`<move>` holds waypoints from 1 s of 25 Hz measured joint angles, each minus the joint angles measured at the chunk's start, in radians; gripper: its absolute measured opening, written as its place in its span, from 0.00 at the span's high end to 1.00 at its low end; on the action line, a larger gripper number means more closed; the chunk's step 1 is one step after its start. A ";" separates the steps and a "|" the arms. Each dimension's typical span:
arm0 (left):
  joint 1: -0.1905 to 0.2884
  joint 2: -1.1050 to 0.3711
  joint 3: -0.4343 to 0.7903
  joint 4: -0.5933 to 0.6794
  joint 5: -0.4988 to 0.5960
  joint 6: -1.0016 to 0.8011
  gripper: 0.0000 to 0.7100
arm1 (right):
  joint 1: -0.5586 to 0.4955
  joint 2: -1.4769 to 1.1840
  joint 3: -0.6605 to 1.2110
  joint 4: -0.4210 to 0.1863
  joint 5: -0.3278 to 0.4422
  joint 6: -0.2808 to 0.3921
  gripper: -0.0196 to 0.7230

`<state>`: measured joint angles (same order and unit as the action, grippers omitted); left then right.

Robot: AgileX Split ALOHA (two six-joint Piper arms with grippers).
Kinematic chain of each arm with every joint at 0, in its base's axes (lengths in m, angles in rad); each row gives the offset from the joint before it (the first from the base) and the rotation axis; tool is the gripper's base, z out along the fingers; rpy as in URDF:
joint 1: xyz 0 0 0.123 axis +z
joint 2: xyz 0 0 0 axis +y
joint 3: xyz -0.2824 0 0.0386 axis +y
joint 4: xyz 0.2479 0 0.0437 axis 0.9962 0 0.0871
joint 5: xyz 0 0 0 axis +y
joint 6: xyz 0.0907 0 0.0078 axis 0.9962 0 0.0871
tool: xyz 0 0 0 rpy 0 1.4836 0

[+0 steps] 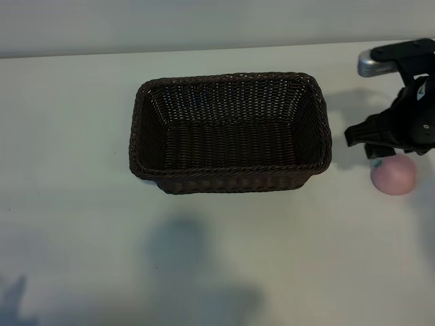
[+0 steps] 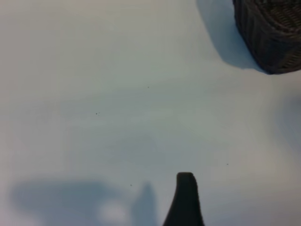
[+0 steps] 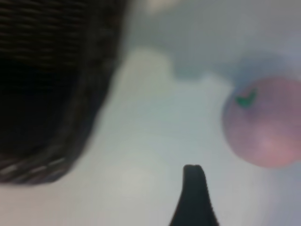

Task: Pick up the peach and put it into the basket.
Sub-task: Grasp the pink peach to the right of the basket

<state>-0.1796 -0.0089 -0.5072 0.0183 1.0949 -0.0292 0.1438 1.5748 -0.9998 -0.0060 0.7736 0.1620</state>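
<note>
One peach (image 1: 393, 175), small and pale pink with a green speck on top, sits on the white table (image 1: 75, 204) near the right edge of the exterior view, well outside the basket and clear of its right end wall, with a strip of bare table between the two. One basket (image 1: 231, 132), dark brown woven wicker with a braided rim, stands in the middle of the table and holds nothing; bare table lies open on all four of its sides, widest in front and to the left. The right gripper (image 1: 380, 153) hangs just above the peach's far side, pointing steeply down, its jaws spread and gripping nothing; the right wrist view shows one dark fingertip (image 3: 193, 188) over the bare table between peach and basket. The left gripper is out of the exterior view; its wrist view shows one fingertip (image 2: 186, 197) over bare table, jaws spread and nothing between them, with one corner of the basket farther off.
</note>
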 joint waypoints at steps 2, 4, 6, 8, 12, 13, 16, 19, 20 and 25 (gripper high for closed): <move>0.026 0.000 0.000 0.000 0.000 0.000 0.16 | -0.040 0.032 0.000 0.000 -0.004 0.002 0.28; 0.056 0.000 0.000 0.000 0.000 0.000 0.16 | -0.071 0.054 0.000 0.006 -0.010 0.001 0.28; 0.071 0.000 0.000 0.000 0.000 0.000 0.16 | -0.093 0.079 0.000 0.006 -0.023 -0.008 0.28; 0.075 0.000 0.000 0.000 0.000 0.000 0.16 | -0.099 0.102 0.000 0.006 -0.041 -0.015 0.28; 0.076 0.000 0.000 -0.001 -0.001 -0.003 0.16 | -0.099 0.165 -0.001 0.006 -0.083 -0.018 0.28; 0.076 0.000 0.000 -0.001 -0.002 -0.003 0.16 | -0.099 0.187 -0.002 0.006 -0.086 -0.018 0.28; 0.076 0.000 0.001 -0.002 -0.007 -0.003 0.16 | -0.099 0.236 -0.002 0.006 -0.093 -0.018 0.28; 0.076 0.000 0.001 -0.003 -0.008 -0.003 0.16 | -0.099 0.270 -0.002 0.006 -0.097 -0.018 0.30; 0.076 0.000 0.001 -0.003 -0.008 -0.003 0.16 | -0.099 0.277 -0.002 0.006 -0.097 -0.018 0.34; 0.076 0.000 0.001 -0.003 -0.008 -0.003 0.16 | -0.099 0.277 -0.005 0.006 -0.084 -0.016 0.78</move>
<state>-0.1038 -0.0089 -0.5064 0.0151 1.0867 -0.0320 0.0446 1.8519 -1.0048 0.0000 0.6897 0.1461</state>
